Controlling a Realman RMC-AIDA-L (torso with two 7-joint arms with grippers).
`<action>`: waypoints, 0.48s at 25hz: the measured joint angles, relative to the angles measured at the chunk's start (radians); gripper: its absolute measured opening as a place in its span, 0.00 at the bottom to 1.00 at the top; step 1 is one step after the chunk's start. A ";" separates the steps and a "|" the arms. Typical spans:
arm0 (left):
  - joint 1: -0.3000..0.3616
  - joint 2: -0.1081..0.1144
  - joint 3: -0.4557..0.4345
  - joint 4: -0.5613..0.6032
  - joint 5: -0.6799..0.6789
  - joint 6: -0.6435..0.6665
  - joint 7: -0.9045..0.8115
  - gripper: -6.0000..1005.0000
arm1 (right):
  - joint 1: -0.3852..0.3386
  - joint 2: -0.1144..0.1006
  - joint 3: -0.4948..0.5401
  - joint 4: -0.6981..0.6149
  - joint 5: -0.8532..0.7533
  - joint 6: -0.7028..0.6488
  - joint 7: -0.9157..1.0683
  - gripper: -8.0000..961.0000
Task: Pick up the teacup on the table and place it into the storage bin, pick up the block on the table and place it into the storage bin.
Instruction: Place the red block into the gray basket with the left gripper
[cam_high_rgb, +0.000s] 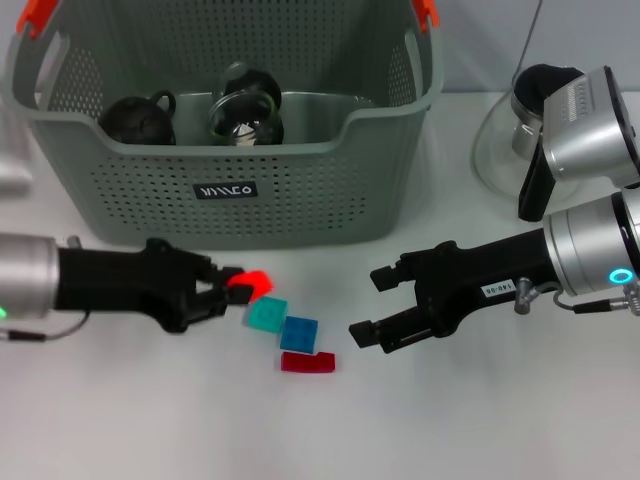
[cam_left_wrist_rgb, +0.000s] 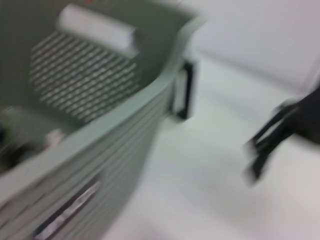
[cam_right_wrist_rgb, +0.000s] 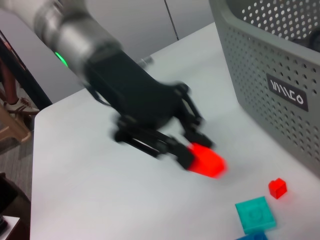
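The left hand (cam_high_rgb: 232, 290) grips a bright red block (cam_high_rgb: 250, 286) between its fingertips, just near of the front wall of the storage bin (cam_high_rgb: 130, 190) and left of centre on the white tabletop (cam_high_rgb: 150, 410). In the right wrist view the same block (cam_right_wrist_rgb: 206, 161) sits clamped at the tips of that hand (cam_right_wrist_rgb: 192, 152), though motion blur softens its edges there.

Just right of the held block lie a teal block (cam_high_rgb: 267, 315), a blue block (cam_high_rgb: 299, 332) and a dark red block (cam_high_rgb: 308, 362) in a short diagonal run, touching or nearly so. A small red cube (cam_right_wrist_rgb: 277, 188) shows only in the right wrist view, near the bin's front wall.

The right hand (cam_high_rgb: 368, 305) hovers open to the right of the loose blocks, with a bare strip of tabletop between them. The near half of the tabletop is open.

Inside the bin sit a dark teacup (cam_high_rgb: 138, 120) at the left and a glass vessel (cam_high_rgb: 246, 118) beside it (both partly hidden by the front rim). The bin's far edge and orange-red handle tips (cam_high_rgb: 40, 12) are cut off at the top of the head view. A glass pot (cam_high_rgb: 520, 140) at far right is partly covered by the right arm. The left wrist view is too smeared for detail beyond the bin's wall (cam_left_wrist_rgb: 95, 150).
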 joint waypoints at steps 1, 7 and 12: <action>-0.012 0.004 -0.026 0.025 -0.016 0.061 -0.026 0.22 | -0.001 -0.001 0.000 0.000 0.000 -0.002 0.000 0.98; -0.148 0.042 -0.166 0.084 -0.163 0.162 -0.149 0.24 | -0.003 -0.006 -0.003 0.011 -0.003 -0.008 -0.004 0.98; -0.252 0.086 -0.136 0.074 -0.148 -0.043 -0.200 0.26 | 0.001 -0.009 -0.001 0.011 -0.003 -0.018 -0.005 0.98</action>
